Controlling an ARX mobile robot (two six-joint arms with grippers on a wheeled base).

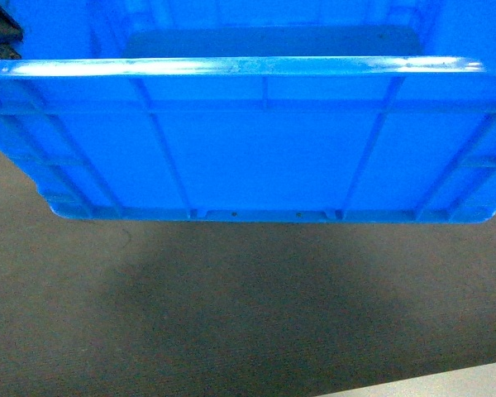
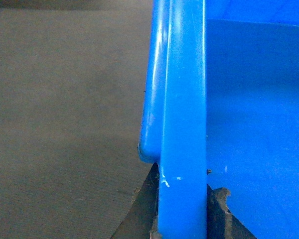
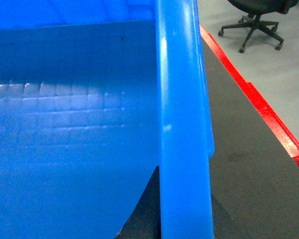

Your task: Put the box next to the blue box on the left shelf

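Note:
The box, a large bright-blue ribbed crate, fills the upper half of the head view and hangs above the dark floor, with two small dots at its bottom edge. My left gripper is shut on the box's left rim, one dark finger outside the wall and the other inside. My right gripper is shut on the right rim, with a finger inside the crate and the other outside. The crate looks empty inside. The left shelf and the other blue box are out of view.
Dark carpet-like floor lies under the crate. A pale strip shows at the bottom right. In the right wrist view a red metal edge runs beside the dark surface, with grey floor and a black office chair beyond.

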